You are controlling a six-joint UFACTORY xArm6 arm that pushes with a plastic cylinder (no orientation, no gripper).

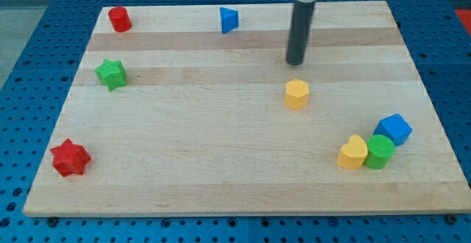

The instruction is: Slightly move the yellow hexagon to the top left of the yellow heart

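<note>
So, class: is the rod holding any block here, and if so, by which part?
Nothing is held. My tip stands just above the yellow hexagon in the view, apart from it, with bare board between them.

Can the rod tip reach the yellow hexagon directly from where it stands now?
Probably yes. My tip stands just toward the view's top from the yellow hexagon, apart from it, with only bare board between them. The yellow heart lies off toward the view's bottom right, not in the way.
</note>
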